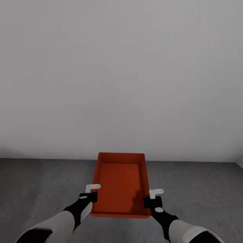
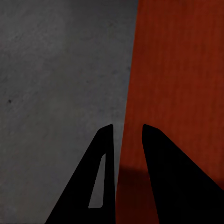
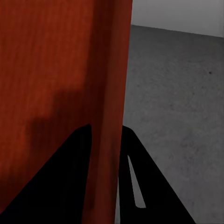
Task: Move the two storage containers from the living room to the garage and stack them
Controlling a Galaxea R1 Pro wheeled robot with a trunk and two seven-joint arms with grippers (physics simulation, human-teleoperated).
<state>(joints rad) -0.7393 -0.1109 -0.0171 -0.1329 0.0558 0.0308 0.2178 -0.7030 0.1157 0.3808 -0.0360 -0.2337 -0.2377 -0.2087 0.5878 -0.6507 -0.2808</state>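
Now both end effectors, left (image 1: 90, 194) and right (image 1: 152, 198), clamp the container (image 1: 120, 184) above grey concrete floor (image 1: 40, 182) by a white wall (image 1: 121, 74).

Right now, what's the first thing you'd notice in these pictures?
The bright orange-red bin, held low in the middle, open top showing its empty inside. The left gripper pinches one side wall and the right gripper the other. Under it lies the dark grey floor, and ahead stands a plain white wall.
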